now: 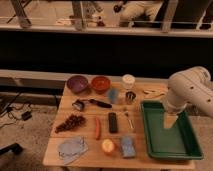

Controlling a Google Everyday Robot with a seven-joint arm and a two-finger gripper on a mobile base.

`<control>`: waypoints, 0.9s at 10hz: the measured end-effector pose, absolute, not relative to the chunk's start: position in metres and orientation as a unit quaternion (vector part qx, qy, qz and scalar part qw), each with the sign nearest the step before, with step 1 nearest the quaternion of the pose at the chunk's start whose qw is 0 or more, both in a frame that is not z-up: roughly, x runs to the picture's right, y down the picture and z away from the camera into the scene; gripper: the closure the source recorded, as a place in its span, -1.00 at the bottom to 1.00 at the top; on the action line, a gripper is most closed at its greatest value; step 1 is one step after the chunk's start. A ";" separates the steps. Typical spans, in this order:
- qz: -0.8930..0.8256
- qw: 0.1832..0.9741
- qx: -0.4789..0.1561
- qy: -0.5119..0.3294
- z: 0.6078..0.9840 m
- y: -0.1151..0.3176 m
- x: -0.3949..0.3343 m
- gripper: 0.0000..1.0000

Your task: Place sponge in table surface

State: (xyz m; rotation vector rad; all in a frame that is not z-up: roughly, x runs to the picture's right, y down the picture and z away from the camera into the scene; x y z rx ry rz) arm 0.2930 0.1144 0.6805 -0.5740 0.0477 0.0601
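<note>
Light brown on the counter (67, 107). Blue-grey with a paler edge on the sponge (128, 147). Deep green all over the tray (170, 146), with the pale tan tool (170, 121) hanging above its floor under a cream-white arm (187, 90). At the back, a purple bowl (77, 83), an orange-red bowl (101, 83) and a white cup (128, 80); just in front, a small blue cup (113, 95). Grey-blue on the cloth (71, 148). Dark reddish-brown on the grapes (70, 122), black on the flat bar (113, 122), orange-yellow on the round fruit (108, 146).
</note>
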 end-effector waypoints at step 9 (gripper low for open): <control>0.007 0.958 -0.286 -0.004 0.678 0.157 0.245 -0.60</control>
